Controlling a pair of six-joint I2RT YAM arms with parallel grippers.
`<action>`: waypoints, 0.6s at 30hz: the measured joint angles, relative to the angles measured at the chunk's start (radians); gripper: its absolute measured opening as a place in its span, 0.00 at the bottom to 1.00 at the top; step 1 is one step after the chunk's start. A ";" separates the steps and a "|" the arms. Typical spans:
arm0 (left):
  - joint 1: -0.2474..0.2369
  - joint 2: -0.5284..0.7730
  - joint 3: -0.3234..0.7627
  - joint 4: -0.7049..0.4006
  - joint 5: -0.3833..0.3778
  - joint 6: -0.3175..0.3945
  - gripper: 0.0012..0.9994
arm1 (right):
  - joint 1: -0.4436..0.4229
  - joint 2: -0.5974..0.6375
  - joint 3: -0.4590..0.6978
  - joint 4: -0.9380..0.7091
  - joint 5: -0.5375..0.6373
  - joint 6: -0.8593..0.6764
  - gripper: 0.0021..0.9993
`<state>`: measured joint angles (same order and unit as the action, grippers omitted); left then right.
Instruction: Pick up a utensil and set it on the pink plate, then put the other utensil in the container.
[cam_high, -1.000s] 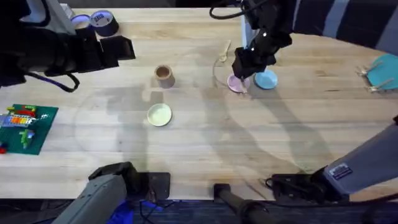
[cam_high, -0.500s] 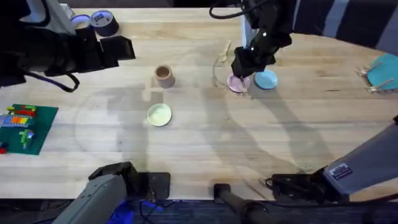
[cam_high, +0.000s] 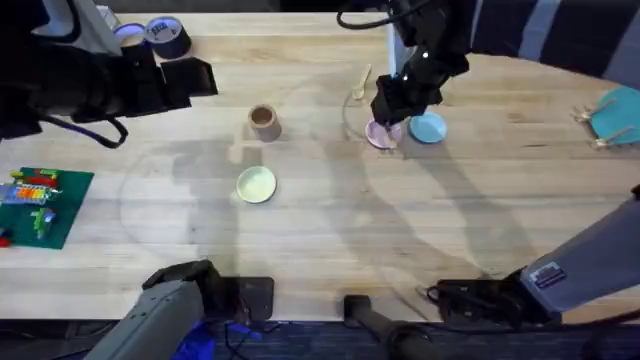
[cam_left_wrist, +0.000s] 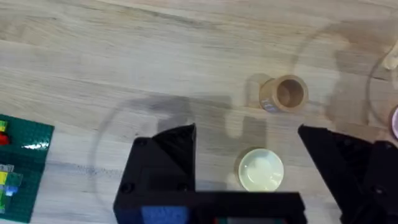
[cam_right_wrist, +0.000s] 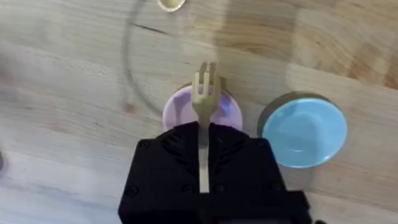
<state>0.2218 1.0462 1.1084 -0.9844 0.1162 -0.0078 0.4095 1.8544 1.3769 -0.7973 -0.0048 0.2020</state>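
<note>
Wooden table (cam_high: 320, 230), right gripper (cam_right_wrist: 204, 163) clamping fork (cam_right_wrist: 205, 99) above pink plate (cam_right_wrist: 177, 112), barely shifted since earlier, left gripper (cam_left_wrist: 249, 162) open.

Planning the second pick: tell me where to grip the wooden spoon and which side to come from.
Grip the spoon across its thin handle, near the middle, coming straight down from above. It lies flat on the table beyond the pink plate, and the slim handle fits easily between the fingers; the bowl end is broader.
</note>
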 joint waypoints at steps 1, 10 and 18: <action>0.000 0.000 0.000 0.000 0.000 0.000 0.99 | 0.000 0.003 0.000 -0.001 -0.003 0.000 0.07; 0.000 0.000 0.000 -0.001 0.000 0.000 0.99 | 0.000 0.025 0.000 -0.002 -0.015 0.003 0.07; 0.000 0.000 0.000 -0.001 0.000 0.000 0.99 | 0.000 0.025 0.000 -0.004 -0.018 0.003 0.12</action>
<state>0.2218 1.0462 1.1084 -0.9855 0.1158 -0.0078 0.4095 1.8793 1.3766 -0.8009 -0.0224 0.2054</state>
